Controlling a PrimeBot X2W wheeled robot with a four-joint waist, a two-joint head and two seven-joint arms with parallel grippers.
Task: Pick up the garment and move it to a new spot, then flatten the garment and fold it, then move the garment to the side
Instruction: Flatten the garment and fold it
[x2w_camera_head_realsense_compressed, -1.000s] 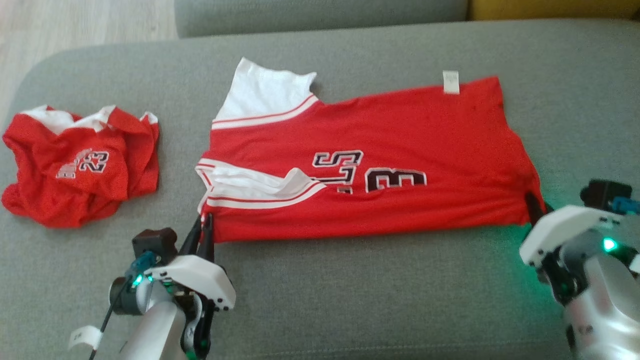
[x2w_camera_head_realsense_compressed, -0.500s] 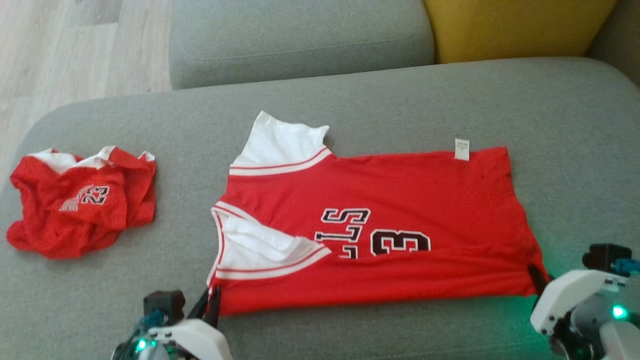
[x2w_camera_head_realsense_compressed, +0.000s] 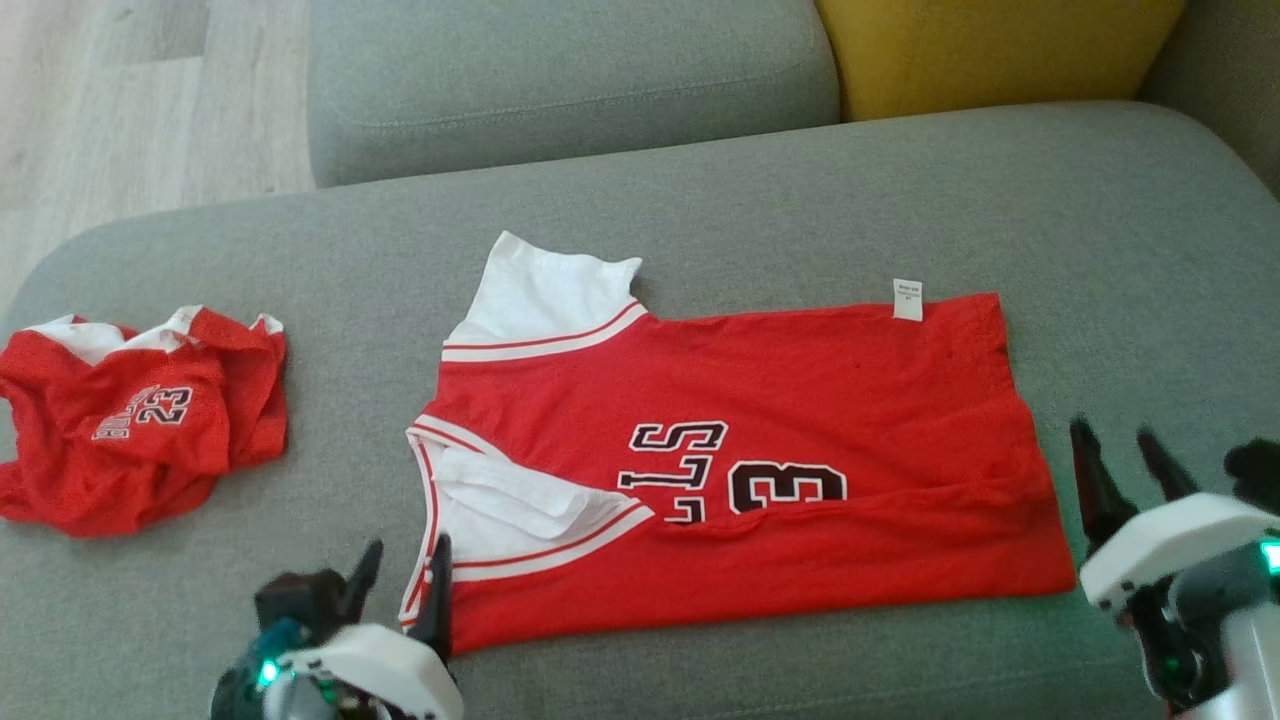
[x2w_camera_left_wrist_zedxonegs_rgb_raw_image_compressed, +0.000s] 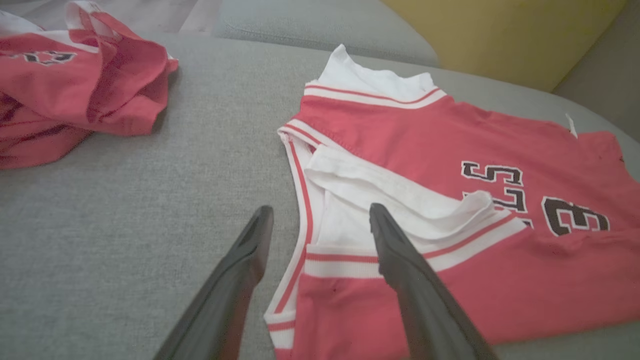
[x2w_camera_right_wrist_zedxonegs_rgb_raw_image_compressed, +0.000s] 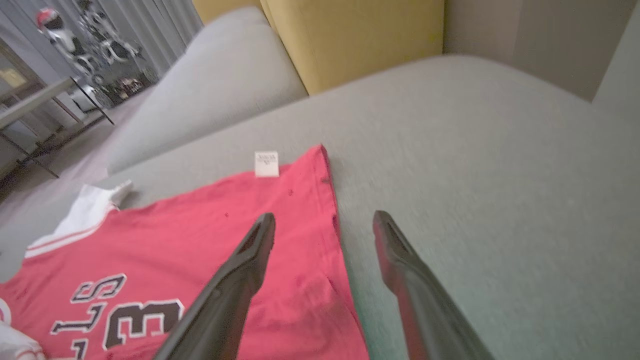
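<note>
1. My left gripper (x2w_camera_head_realsense_compressed: 408, 548), nearest me at lower left: fingers spread, nothing between them. In its wrist view (x2w_camera_left_wrist_zedxonegs_rgb_raw_image_compressed: 321, 210) one finger hangs over the jersey's (x2w_camera_head_realsense_compressed: 760, 400) armhole corner, the other over bare seat (x2w_camera_head_realsense_compressed: 700, 210).
2. My right gripper (x2w_camera_head_realsense_compressed: 1112, 432), lower right: fingers spread, empty. In its wrist view (x2w_camera_right_wrist_zedxonegs_rgb_raw_image_compressed: 325, 216) one finger is over the red hem end, the other over the seat.
3. The jersey: red, white trim, flat mid-seat between my two grippers, collar end left, hem end right. Its near edge is folded over, cutting across the black lettering.
4. One tag (x2w_camera_head_realsense_compressed: 907, 299): white, on the jersey's far edge near the hem.
5. One heap (x2w_camera_head_realsense_compressed: 140, 420): red crumpled cloth, left end of the seat, well apart from the jersey.
6. Beyond the seat: grey cushion (x2w_camera_head_realsense_compressed: 570, 80), yellow cushion (x2w_camera_head_realsense_compressed: 1000, 50) to its right, floor (x2w_camera_head_realsense_compressed: 120, 100) far left.
</note>
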